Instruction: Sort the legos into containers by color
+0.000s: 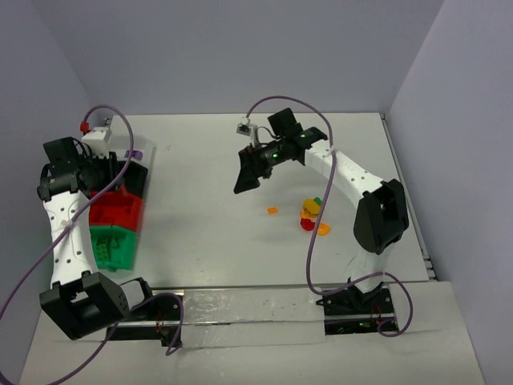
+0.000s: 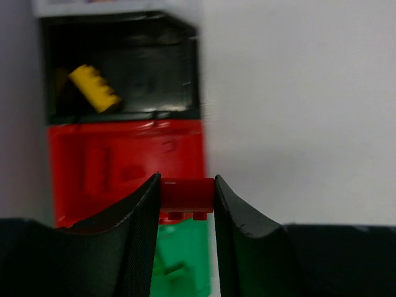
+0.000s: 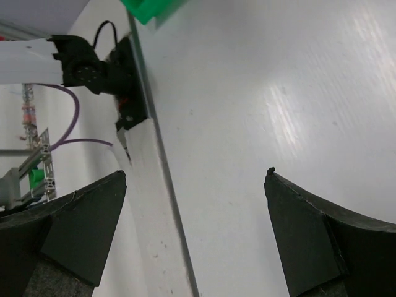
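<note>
My left gripper (image 2: pixel 187 185) is shut on a red lego (image 2: pixel 187 193), which hangs over the far end of the red container (image 2: pixel 117 167), by the black container. A yellow lego (image 2: pixel 94 88) lies in the black container (image 2: pixel 167 74). In the top view the left gripper (image 1: pixel 108 178) hovers over the row of containers (image 1: pixel 116 212) at the table's left edge. My right gripper (image 1: pixel 252 170) is open and holds nothing above the bare middle of the table. Loose legos (image 1: pixel 313 215), yellow, red, orange and green, lie in a small pile to its right, with one orange piece (image 1: pixel 272 211) apart.
A whitish container (image 1: pixel 138 152) with something purple in it ends the row at the back. The right wrist view shows the table's front rail (image 3: pixel 154 204) and a corner of the green container (image 3: pixel 148 8). Walls close in the table on three sides.
</note>
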Tool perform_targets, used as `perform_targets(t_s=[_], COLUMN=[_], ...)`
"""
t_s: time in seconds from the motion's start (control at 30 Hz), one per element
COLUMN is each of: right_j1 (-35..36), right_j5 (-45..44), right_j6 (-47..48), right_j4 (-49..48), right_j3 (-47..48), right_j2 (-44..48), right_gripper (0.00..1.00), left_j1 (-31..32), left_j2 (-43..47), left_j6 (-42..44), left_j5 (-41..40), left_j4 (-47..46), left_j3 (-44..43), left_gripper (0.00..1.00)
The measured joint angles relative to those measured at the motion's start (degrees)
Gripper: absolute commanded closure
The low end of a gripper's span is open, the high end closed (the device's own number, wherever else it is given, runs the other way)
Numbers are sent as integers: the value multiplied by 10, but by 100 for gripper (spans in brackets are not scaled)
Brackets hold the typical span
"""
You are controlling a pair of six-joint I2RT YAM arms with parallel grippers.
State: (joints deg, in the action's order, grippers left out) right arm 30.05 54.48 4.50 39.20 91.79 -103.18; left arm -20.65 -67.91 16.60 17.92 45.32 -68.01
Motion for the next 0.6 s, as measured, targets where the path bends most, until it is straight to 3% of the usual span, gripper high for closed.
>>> perform_targets(t_s=[0.2,0.6], right_j1=[-52,-56], right_j5=[-17,-41], right_j6=[40,68], right_j4=[46,72], right_j3=[-3,-3], right_j2=[3,28], right_gripper=[0,0], left_j1=[-38,-38], left_j2=[2,-13], left_j6=[36,48], left_j5=[-112,-126], left_j4=[-64,-171], left_j3=[48,103], left_gripper=[100,100])
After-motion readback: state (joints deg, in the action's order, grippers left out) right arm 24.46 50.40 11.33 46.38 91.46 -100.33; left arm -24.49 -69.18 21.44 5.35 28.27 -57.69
